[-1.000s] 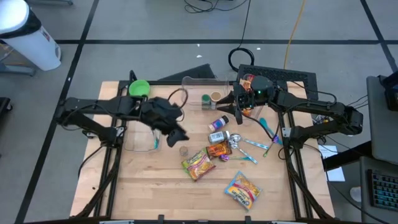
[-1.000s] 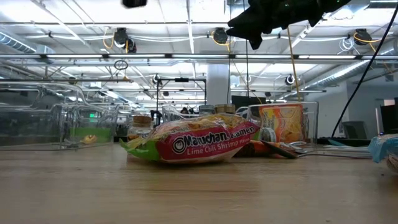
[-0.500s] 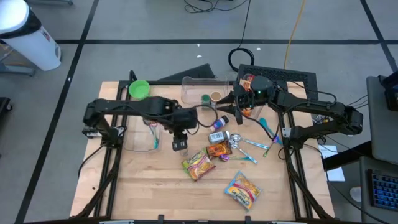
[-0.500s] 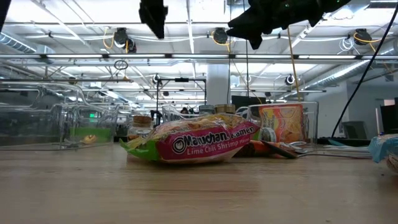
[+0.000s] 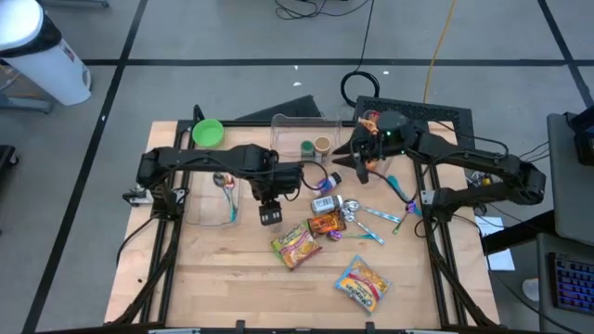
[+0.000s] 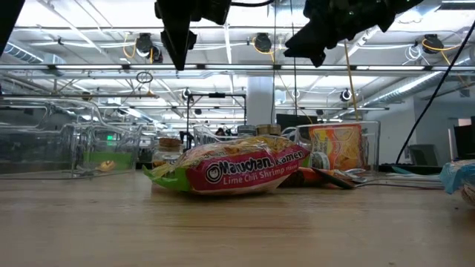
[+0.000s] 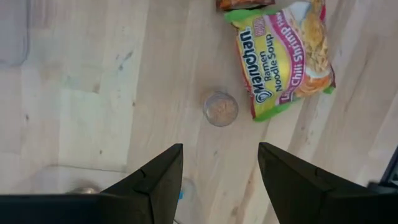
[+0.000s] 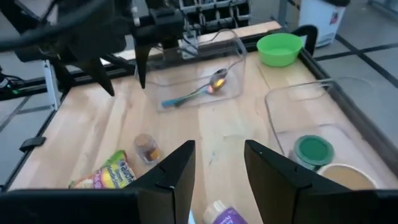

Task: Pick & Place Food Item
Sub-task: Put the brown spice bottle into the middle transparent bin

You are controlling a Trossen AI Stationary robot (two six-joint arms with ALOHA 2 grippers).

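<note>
Left claw (image 5: 270, 215) swung in over desk (image 5: 223, 278) centre, empty, fingers apart, pointing down at small round jar (image 7: 221, 109). Pink-green Maruchan ramen packet (image 5: 295, 245) flat, long axis diagonal. Right claw (image 5: 362, 173) raised, parted, empty.

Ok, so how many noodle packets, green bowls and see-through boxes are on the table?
Noodle packets: 2
Green bowls: 1
See-through boxes: 3
Total: 6
</note>
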